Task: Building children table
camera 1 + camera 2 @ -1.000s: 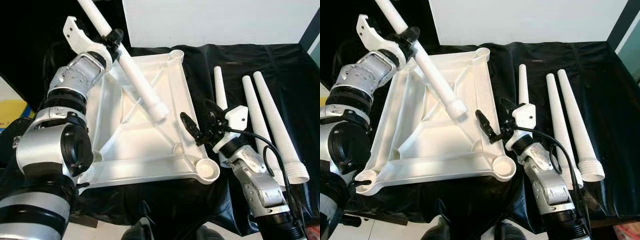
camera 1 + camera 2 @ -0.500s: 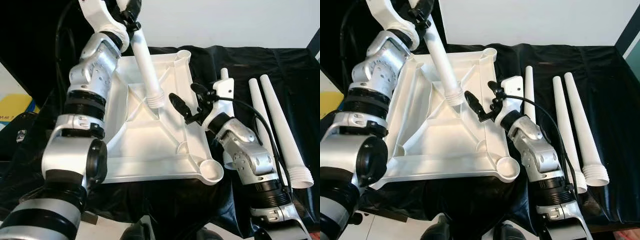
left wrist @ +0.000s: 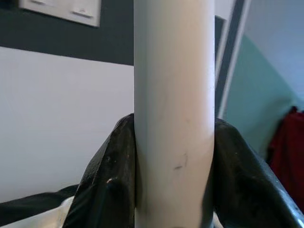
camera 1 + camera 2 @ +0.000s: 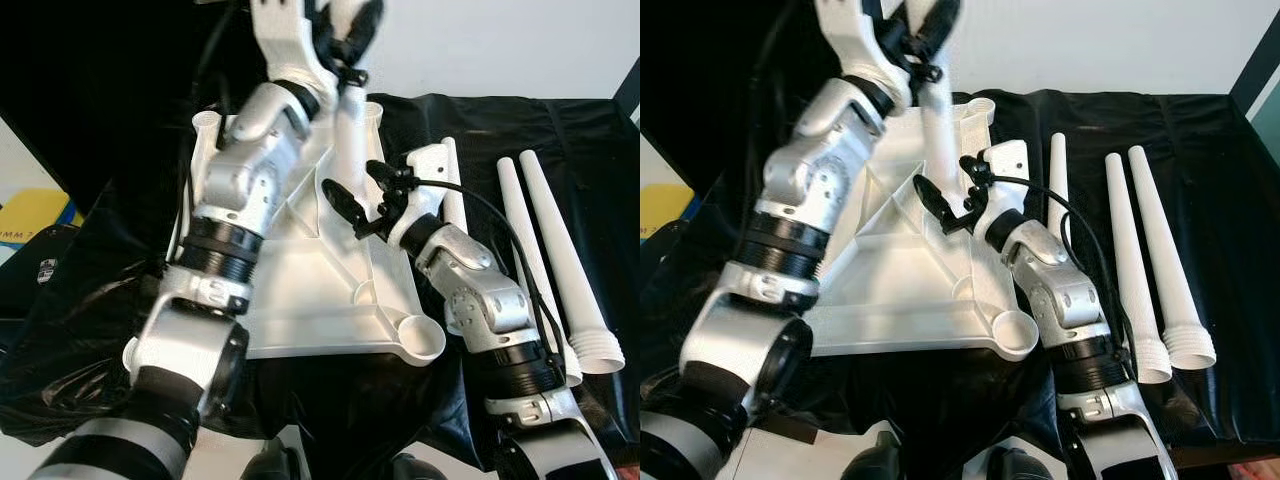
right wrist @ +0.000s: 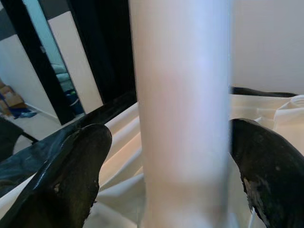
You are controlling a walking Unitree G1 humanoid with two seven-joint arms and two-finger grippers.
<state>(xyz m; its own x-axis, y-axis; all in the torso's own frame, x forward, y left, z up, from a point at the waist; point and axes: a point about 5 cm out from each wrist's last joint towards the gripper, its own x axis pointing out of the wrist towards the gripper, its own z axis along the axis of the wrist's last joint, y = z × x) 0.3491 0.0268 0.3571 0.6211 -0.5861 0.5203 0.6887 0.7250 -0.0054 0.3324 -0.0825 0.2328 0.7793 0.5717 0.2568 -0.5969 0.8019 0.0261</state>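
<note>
1. Black plastic sheeting (image 4: 480, 130) draped over a work surface, pale wall behind; upturned white tabletop (image 4: 310, 300) lying on it, ribs and corner sockets facing up.
2. Left gripper (image 4: 345, 40) raised high over the far end of the tabletop, clamped on a white table leg (image 4: 350, 125); black fingers (image 3: 111, 180) pressed tight against both sides of the tube in the left wrist view.
3. Held leg standing nearly upright, lower end in the air over the right side of the tabletop; not seated in a socket.
4. Right gripper (image 4: 360, 200) hovering beside the lower part of that leg, fingers (image 5: 80, 156) spread wide on either side of the tube, not gripping.
5. Three spare legs (image 4: 545, 250) lying side by side on the sheeting to the right of the tabletop, threaded wide ends toward the robot; innermost one partly hidden behind the right arm.
6. Likely light, hollow, stiff moulded plastic; smooth and tapered, so prone to slipping or spinning in the pads.
7. Best held low on the thicker part near the threaded end for twisting; high grip gives poor control of tilt.
8. Risk of cross-threading if entered at an angle.
</note>
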